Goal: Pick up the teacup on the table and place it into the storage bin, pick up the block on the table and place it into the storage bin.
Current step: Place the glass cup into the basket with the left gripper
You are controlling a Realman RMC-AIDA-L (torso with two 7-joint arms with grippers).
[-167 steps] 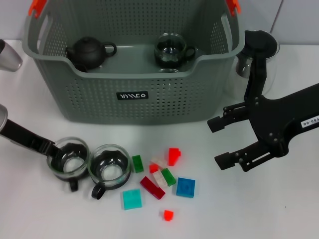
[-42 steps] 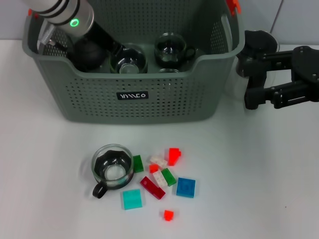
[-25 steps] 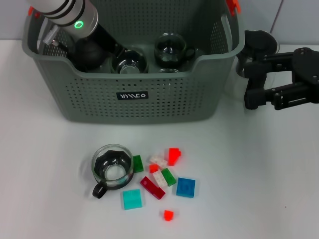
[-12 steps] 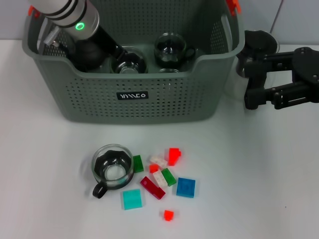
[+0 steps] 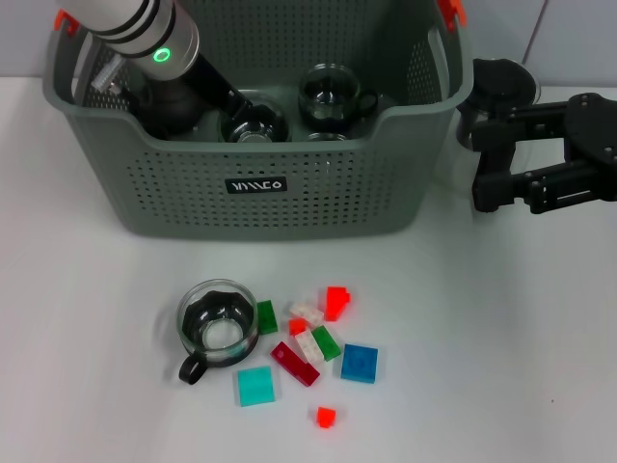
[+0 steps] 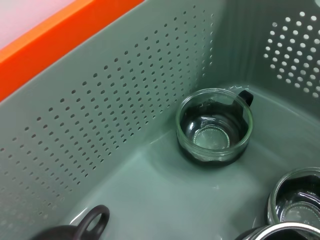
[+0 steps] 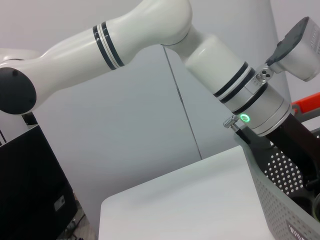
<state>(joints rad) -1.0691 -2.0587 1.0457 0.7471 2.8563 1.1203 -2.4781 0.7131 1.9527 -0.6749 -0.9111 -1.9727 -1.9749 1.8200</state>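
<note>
- The storage bin [image 5: 260,183], a grey-green perforated basket with orange-red clips at its upper corners and a black label on its front wall, is seen at the far side of the white table [image 5: 501,347].
- Inside the bin, a dark teapot [image 5: 169,108] is seen at the robot's left, a glass teacup [image 5: 254,121] in the middle and a second glass teacup [image 5: 333,94] toward the right.
- The left gripper [image 5: 227,101] is reached down into the bin, at the middle teacup and just beside the teapot; whether its fingers are closed on that cup cannot be told, since they are hidden by the arm and the bin wall.
- In the left wrist view, the bin's floor and perforated wall are shown, with the right-hand teacup [image 6: 215,126] upright and the rim of another cup [image 6: 295,200] at the picture's edge.
- One more teacup [image 5: 217,326] is left upright on the table in front of the bin, its dark handle turned toward the robot.
- The blocks [image 5: 308,342] are scattered just beside that cup: green, red, white, a blue square, a teal square [image 5: 256,386] and a small red piece [image 5: 326,416] apart from the rest.
- The right gripper [image 5: 487,164] is held above the table beside the bin's right wall, its fingers spread apart and nothing between them.
</note>
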